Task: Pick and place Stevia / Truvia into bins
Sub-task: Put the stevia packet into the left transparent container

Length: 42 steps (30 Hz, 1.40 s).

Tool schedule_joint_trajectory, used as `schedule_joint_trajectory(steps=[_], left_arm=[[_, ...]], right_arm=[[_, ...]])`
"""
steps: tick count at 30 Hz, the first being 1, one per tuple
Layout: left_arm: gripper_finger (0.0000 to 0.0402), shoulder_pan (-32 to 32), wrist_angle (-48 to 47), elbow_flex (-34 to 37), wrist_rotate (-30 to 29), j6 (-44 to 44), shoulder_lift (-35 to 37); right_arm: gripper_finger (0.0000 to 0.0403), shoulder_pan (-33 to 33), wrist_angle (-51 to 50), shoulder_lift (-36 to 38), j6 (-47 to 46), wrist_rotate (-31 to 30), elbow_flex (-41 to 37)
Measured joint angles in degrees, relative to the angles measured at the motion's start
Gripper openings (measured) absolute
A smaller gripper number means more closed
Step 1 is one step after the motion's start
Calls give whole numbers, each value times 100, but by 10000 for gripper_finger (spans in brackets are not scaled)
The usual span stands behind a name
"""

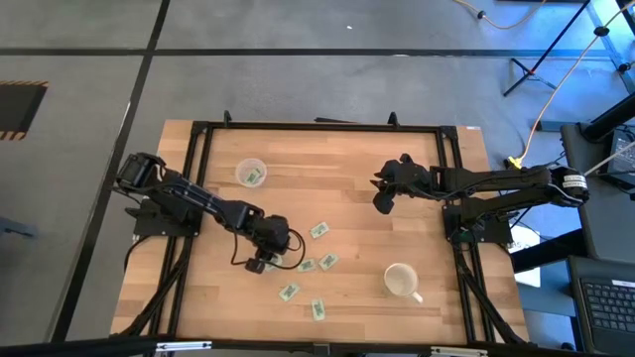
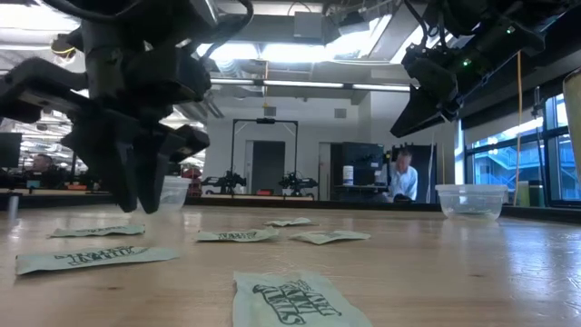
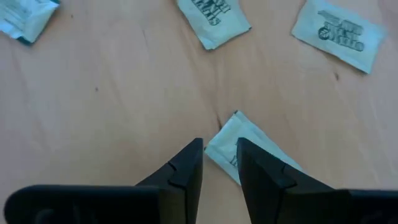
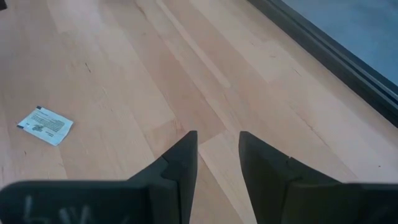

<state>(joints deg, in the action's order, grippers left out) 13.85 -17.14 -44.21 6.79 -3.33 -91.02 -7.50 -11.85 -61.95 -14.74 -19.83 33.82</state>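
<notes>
Several white, green-printed Stevia packets (image 1: 318,230) lie flat on the wooden table near its middle and front; they also show in the low view (image 2: 238,235). My left gripper (image 1: 258,263) points down over one packet (image 3: 249,146), fingers a little apart (image 3: 221,149), tips just above the table (image 2: 136,209). One packet corner shows between the fingers, and part of the rest is hidden under one finger. One clear cup (image 1: 250,174) at the far left holds a packet. A second clear cup (image 2: 470,200) shows only in the low view. My right gripper (image 1: 381,201) hangs empty and slightly open (image 4: 217,140) above the table's right half.
An opaque white mug (image 1: 401,281) stands near the front right. Two more packets (image 3: 214,18) (image 3: 339,31) lie just beyond my left gripper. A lone packet (image 4: 45,125) lies on bare wood in the right wrist view. A black frame (image 1: 298,126) edges the table.
</notes>
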Motion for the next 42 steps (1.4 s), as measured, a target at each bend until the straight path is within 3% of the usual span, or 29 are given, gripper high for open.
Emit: schedule_joint_trajectory(steps=[3, 12, 20, 32, 42], left_arm=[[93, 4, -31, 0, -252, -2, 0], [91, 87, 31, 168, -179, -240, -7], [92, 236, 365, 141, -264, -238, -453], [6, 232, 568, 142, -233, -192, -581], [2, 220, 567, 144, -215, -194, -581]], right_arm=[[121, 0, 0, 0, -2, 0, 0], [121, 1, -3, 0, 0, 0, 0], [121, 2, -3, 0, 0, 2, 0], [121, 1, -5, 0, 0, 0, 0], [121, 1, -5, 0, 8, 0, 0]])
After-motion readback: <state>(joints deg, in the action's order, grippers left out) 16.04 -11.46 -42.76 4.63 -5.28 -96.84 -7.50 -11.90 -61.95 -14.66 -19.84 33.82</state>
